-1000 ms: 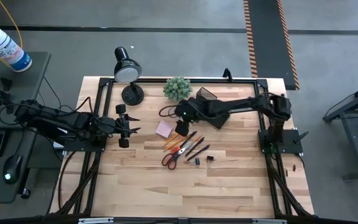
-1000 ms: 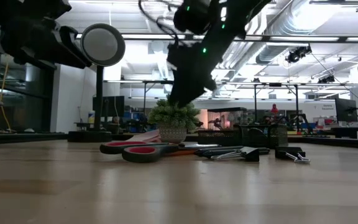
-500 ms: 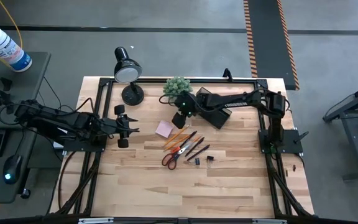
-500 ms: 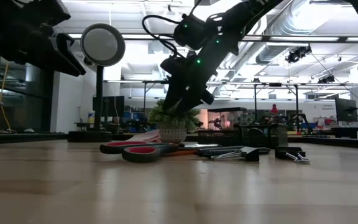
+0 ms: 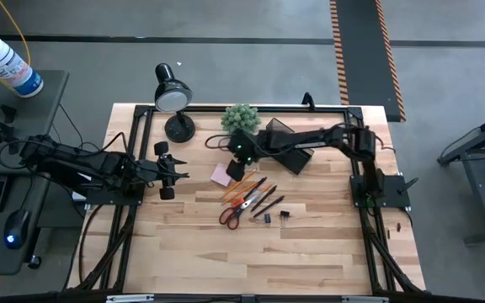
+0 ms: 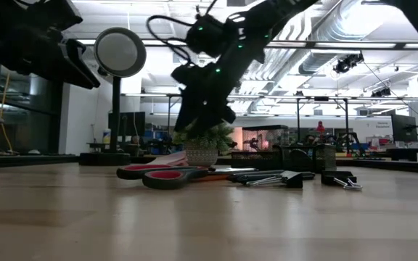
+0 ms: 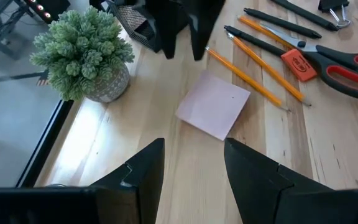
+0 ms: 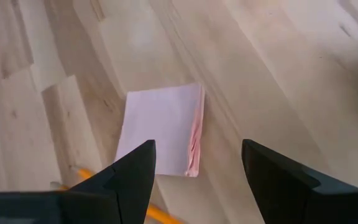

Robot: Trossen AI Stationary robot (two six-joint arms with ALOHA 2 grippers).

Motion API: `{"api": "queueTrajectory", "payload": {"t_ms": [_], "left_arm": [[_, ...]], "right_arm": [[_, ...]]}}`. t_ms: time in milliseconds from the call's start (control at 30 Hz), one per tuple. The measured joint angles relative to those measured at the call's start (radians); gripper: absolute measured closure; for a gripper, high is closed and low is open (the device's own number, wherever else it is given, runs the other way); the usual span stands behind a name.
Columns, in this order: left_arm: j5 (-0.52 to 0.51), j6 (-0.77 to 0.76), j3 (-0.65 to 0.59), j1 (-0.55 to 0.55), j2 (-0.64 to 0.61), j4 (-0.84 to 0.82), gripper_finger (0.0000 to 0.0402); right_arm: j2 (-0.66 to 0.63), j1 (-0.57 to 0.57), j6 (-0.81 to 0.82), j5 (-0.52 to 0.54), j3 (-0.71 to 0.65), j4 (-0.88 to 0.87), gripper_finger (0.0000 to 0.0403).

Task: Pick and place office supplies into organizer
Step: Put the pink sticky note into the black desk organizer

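The right gripper (image 8: 194,171) is poised above the pink sticky-note pad (image 8: 160,129), fingers spread wide and empty. The pad lies flat on the desk (image 5: 226,252), just beside the pencils (image 7: 253,73). A square descent straddling opposite edges is advised. The left gripper (image 5: 175,169) waits apart, fingers parted.

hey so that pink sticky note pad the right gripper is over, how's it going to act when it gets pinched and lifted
The pink sticky-note pad lies flat on the table, so the right gripper, open above it, may struggle to get under an edge. It looks thin and light, so it could slide if nudged. Its loose sheets may fan or bend.
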Motion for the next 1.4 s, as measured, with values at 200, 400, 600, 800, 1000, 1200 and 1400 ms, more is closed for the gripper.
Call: {"api": "queueTrajectory", "payload": {"t_ms": [200, 400, 600, 800, 1000, 1200, 1400], "left_arm": [[0.008, -0.009, 0.0, 0.0, 0.0, -0.044, 0.0245], [0.011, -0.05, 0.0, 0.0, 0.0, -0.105, 0.0245], [0.011, -0.054, 0.0, 0.0, 0.0, -0.126, 0.0245], [0.001, -0.054, 0.0, 0.0, 0.0, -0.127, 0.0245], [-0.008, -0.052, 0.0, 0.0, 0.0, -0.128, 0.0245], [-0.02, -0.046, 0.0, 0.0, 0.0, -0.129, 0.0245], [-0.034, -0.047, 0.0, 0.0, 0.0, -0.137, 0.0245]], "right_arm": [[0.1, 0.005, -0.022, 0.0, 0.132, -0.078, 0.0172], [0.191, 0.004, -0.031, 0.003, 0.217, -0.135, 0.0172], [0.212, 0.004, -0.031, 0.015, 0.212, -0.124, 0.0172], [0.212, 0.004, -0.041, 0.033, 0.211, -0.123, 0.0201], [0.221, 0.008, -0.059, -0.007, 0.211, -0.136, 0.0285], [0.228, 0.008, -0.097, -0.028, 0.211, -0.151, 0.0379], [0.228, 0.009, -0.108, -0.029, 0.211, -0.157, 0.0396]]}}
